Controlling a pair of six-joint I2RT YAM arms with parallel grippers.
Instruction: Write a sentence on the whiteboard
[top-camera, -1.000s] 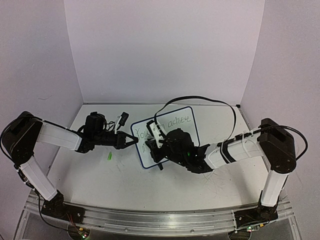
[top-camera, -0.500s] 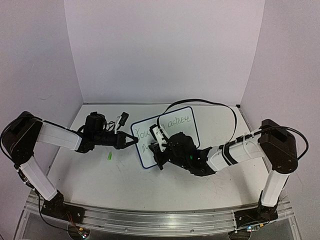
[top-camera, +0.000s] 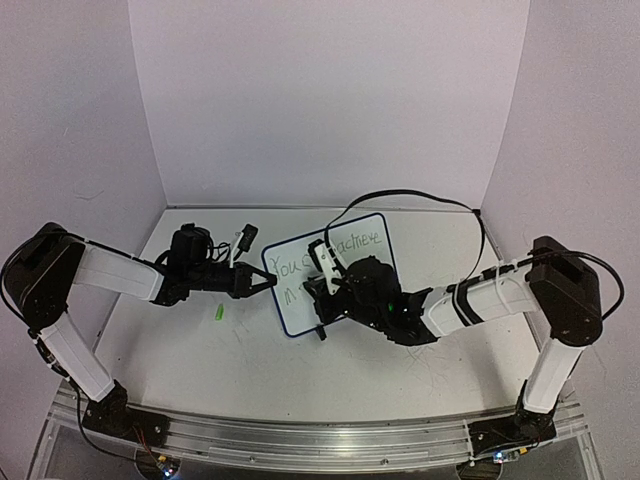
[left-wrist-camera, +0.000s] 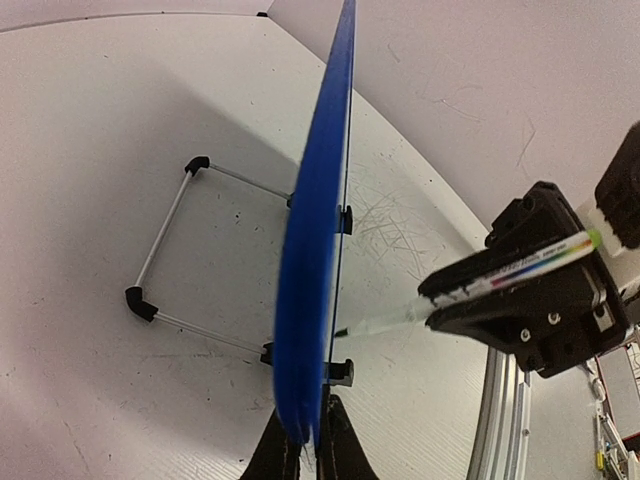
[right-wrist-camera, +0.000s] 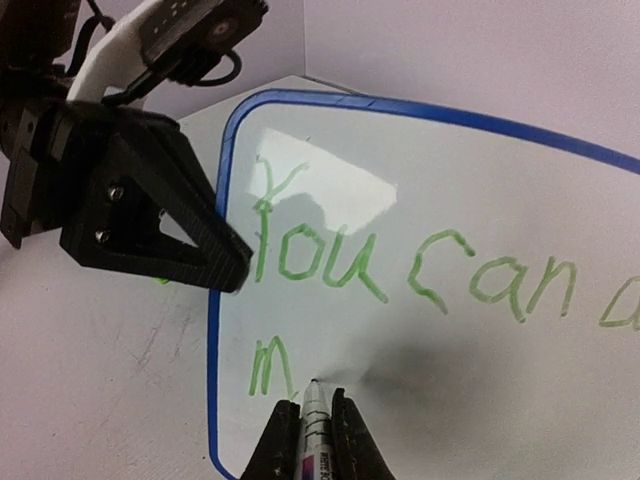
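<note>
The whiteboard (top-camera: 296, 316) stands propped mid-table (top-camera: 250, 370), and of the sentence (right-wrist-camera: 400, 270) we read a green "You can achieve" above a lone "m". Our left gripper (left-wrist-camera: 308, 448) is clamped on its blue left edge. Our right gripper (right-wrist-camera: 312, 408) pinches a marker (right-wrist-camera: 316, 445), tip touching the board just right of the "m".

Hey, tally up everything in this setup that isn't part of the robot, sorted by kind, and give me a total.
whiteboard: 1
marker: 1
small green piece lying on the table, maybe the marker's cap: 1
Total: 3
</note>
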